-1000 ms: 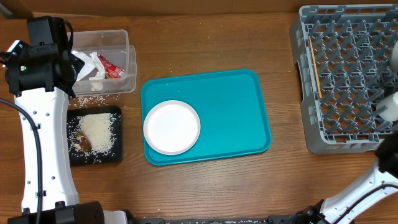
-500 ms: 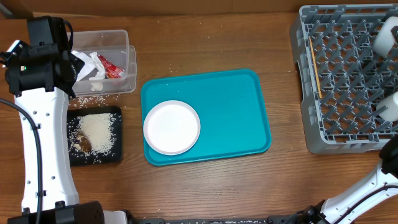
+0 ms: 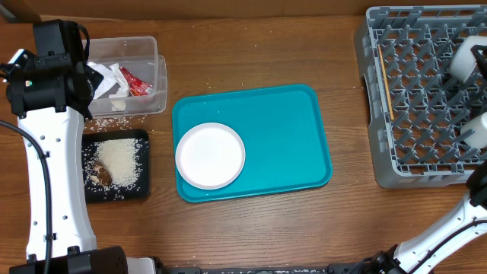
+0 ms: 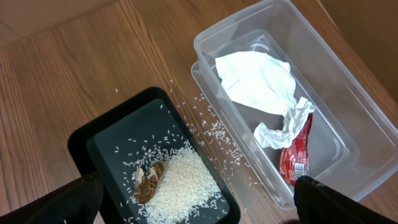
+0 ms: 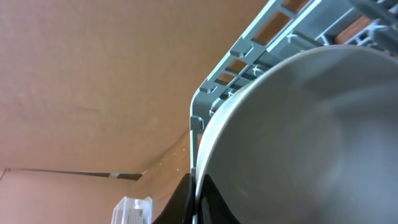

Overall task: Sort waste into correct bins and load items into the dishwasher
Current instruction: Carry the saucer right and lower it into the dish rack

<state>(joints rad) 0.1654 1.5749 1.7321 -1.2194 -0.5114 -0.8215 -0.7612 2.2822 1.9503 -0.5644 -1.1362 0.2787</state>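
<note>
My right gripper (image 5: 194,186) is shut on the rim of a white bowl (image 5: 298,137), which it holds over the far right side of the grey dish rack (image 3: 415,106). The bowl (image 3: 468,57) shows at the overhead view's right edge. Chopsticks (image 3: 385,80) lie in the rack's left side, and another white dish (image 3: 478,131) sits at its right edge. The white plate (image 3: 210,155) lies on the teal tray (image 3: 289,137). My left gripper (image 4: 199,211) hangs open above the black tray (image 4: 106,140) with its rice (image 4: 180,183) and brown scrap (image 4: 147,182). The clear tub (image 4: 348,87) holds the napkin (image 4: 255,81) and red wrapper (image 4: 295,155).
Loose rice grains (image 4: 214,127) are scattered on the wooden table between the black tray and the clear tub. My left arm (image 3: 49,152) stands along the table's left side, beside both bins. Cardboard (image 5: 93,74) stands behind the rack.
The white bowl in my right gripper has come further into the overhead view over the rack's right side, then dropped a little. The left arm has not moved.
</note>
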